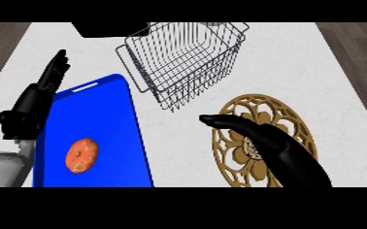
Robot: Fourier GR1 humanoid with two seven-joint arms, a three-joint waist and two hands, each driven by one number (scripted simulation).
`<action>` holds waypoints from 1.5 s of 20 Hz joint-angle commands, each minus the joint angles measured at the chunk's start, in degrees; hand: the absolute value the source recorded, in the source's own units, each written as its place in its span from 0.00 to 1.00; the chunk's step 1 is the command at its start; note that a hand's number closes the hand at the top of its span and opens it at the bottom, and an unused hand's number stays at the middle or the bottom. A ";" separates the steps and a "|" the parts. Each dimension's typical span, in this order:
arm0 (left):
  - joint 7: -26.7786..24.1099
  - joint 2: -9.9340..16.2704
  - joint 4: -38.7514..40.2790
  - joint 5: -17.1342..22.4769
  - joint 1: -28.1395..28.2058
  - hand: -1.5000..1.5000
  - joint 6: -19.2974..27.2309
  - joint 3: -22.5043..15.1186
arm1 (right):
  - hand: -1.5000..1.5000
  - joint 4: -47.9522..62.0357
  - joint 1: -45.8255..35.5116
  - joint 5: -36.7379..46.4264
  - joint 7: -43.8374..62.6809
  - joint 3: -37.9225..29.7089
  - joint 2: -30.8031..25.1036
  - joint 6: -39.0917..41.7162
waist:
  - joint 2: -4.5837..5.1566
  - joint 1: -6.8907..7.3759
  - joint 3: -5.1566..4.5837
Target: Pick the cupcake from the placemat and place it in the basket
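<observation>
An orange pumpkin (82,155) sits on the blue tray (100,121) at the lower left. The wire basket (188,60) stands tilted at the back centre, with nothing inside it. My right hand (276,148) is open, fingers stretched toward the left, hovering over the gold placemat, right at the cupcake. At the left edge my left hand (39,97) rests open with its fingers pointing up, beside the tray.
A round gold openwork placemat (287,121) lies at the right, partly under my right hand. A dark object (108,27) sits at the back edge behind the basket. The counter top (179,140) is white marble.
</observation>
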 commanded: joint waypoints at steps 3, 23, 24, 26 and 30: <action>-0.29 0.63 -1.34 -0.03 0.71 0.50 -0.95 -0.01 | 0.00 -5.05 -8.99 10.85 12.67 -7.85 -18.78 6.89 | -0.27 0.84 -0.18; 1.64 -4.80 -1.07 -4.86 -2.62 0.50 -1.00 -0.62 | 0.00 12.57 -29.46 -8.62 21.85 -9.79 -37.94 51.70 | 0.82 2.60 0.22; 0.50 -4.20 -0.58 -4.71 -1.84 0.50 -2.09 0.25 | 0.00 14.09 -33.36 -7.12 25.25 -6.11 -33.77 49.89 | 0.86 3.08 0.18; 1.44 -1.80 -2.36 -2.57 -0.33 0.50 -4.98 3.29 | 0.00 9.38 -28.09 -4.95 24.17 -6.36 -32.78 49.34 | 0.71 2.70 0.21; -3.88 -3.71 6.51 -2.97 -3.22 0.50 -7.51 5.01 | 0.00 9.46 -22.41 6.14 17.56 -5.68 -28.92 49.87 | 0.91 2.12 0.23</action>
